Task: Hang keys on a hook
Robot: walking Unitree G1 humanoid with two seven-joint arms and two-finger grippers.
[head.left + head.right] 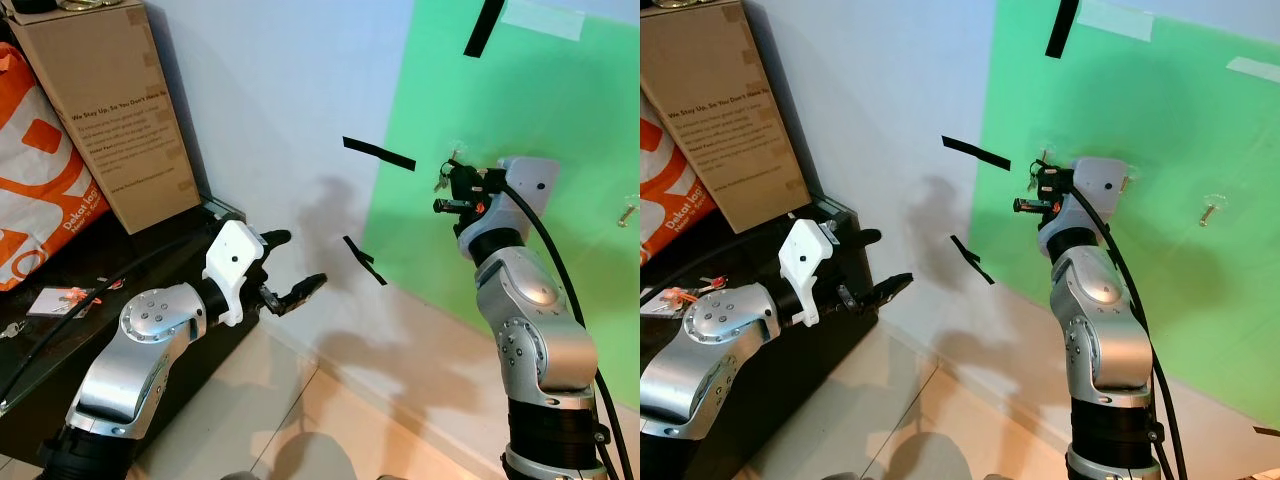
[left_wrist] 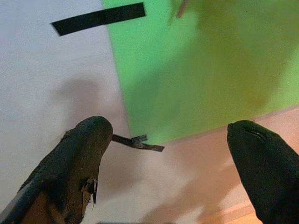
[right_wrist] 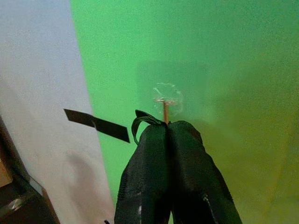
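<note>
My right gripper (image 3: 167, 128) has its fingers squeezed tight on the keys (image 1: 443, 180), right up at the hook (image 3: 164, 106) on the green wall; keys are light, hard and dangly, so I hold the ring; my left gripper (image 1: 290, 268) hangs wide apart, holding nothing.

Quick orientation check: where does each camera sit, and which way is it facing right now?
Eye views: head, looking down at the wall; both arms show, right gripper at the green sheet.
Left wrist: along open left gripper, toward wall and sheet.
Right wrist: along shut fingers, facing the hook.
Shared: black tape.
</note>
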